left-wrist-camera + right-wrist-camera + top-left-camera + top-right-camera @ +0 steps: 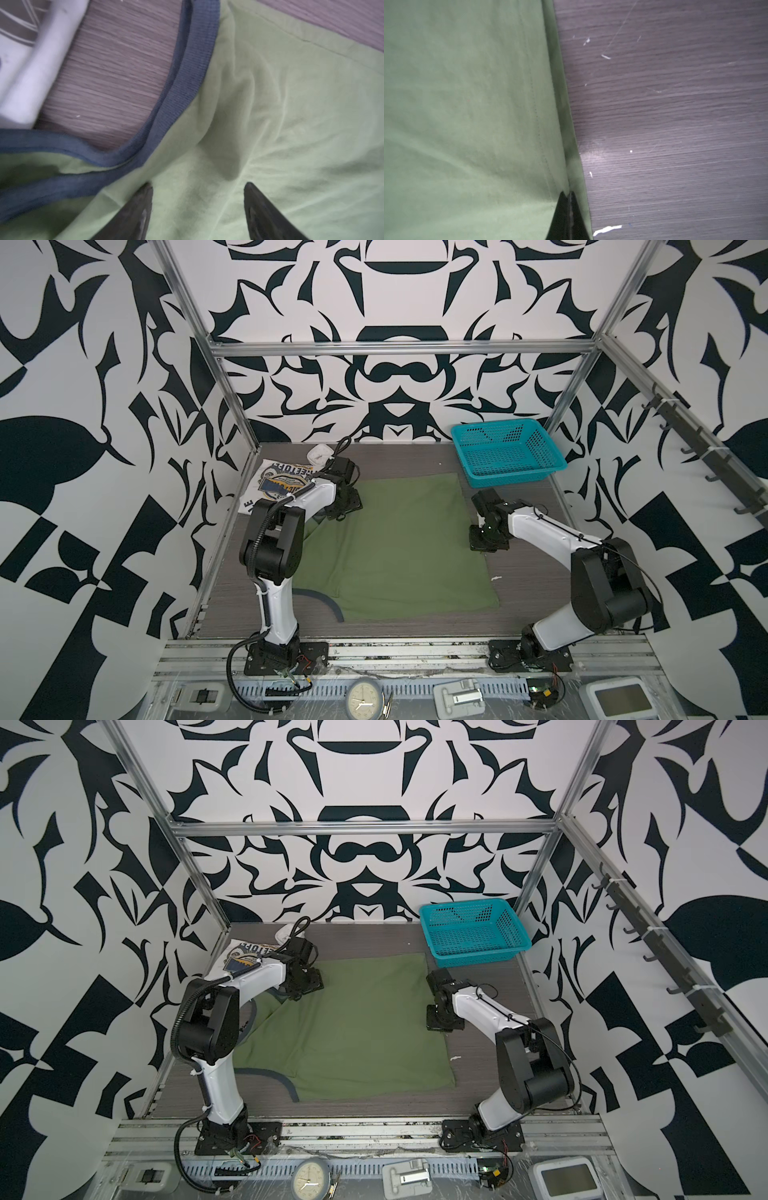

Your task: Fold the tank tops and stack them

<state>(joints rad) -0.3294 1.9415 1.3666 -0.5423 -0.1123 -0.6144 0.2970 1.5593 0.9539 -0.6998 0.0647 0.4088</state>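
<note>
The olive green tank top [395, 543] [353, 1023] lies spread flat in the middle of the table, its dark-trimmed armhole [187, 83] toward the left arm. The white tank top [270, 485] [239, 957] with its blue-yellow emblem lies folded at the back left corner; its edge [31, 72] shows in the left wrist view. My left gripper [338, 514] [299, 992] [198, 187] hovers open over green cloth [291, 124] just inside the trim. My right gripper [484, 545] [440, 1025] [568, 193] is shut, pinching the green top's right hem [560, 124].
A teal mesh basket [507, 452] [473, 932] stands at the back right. A small white object [319, 454] lies at the back beside the white top. A round clock [363, 699] and a white square device [619, 697] sit on the front rail. Bare wood-grain table [675, 104] lies right of the hem.
</note>
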